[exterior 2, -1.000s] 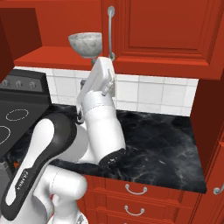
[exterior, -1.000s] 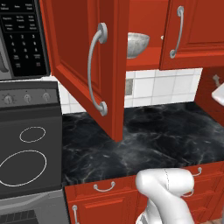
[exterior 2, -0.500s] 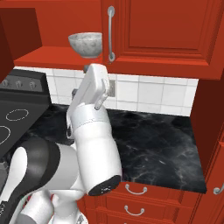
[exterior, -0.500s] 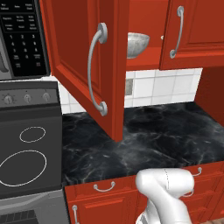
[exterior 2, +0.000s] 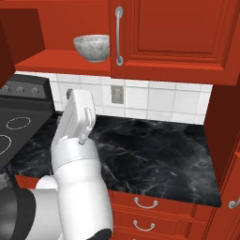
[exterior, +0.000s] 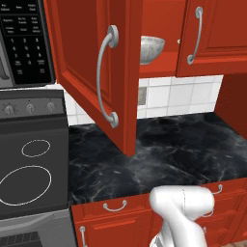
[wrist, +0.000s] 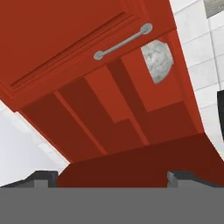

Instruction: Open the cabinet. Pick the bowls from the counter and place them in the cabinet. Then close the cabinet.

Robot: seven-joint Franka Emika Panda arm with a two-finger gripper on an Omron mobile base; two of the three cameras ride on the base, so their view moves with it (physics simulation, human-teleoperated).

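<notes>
The red cabinet (exterior: 96,72) is standing with its left door swung wide open and its right door (exterior 2: 173,37) shut, so the opening step looks done. The grey-white mottled stone-look bowl (exterior 2: 92,47) is sitting upright on the cabinet shelf, just beside the handle of the shut door, which suggests one of the two bowls is already placed. The black marble table (exterior: 159,154) is showing no bowl in any view, and the cream bowl is not to be seen, so I cannot tell whether it is placed further inside; judging from this, what is left is at most that second bowl and then shutting the open door. The claw (wrist: 111,177) is spread wide and carrying nothing, its tips pointing up toward the open front of the cabinet, with the stone-look bowl visible beyond. Compared with the earlier frames, the arm is pulling back and down from the shelf toward the base, with its hand now lower against the tiled wall (exterior 2: 159,101), while the bowl, the doors and the table are staying as they were.
</notes>
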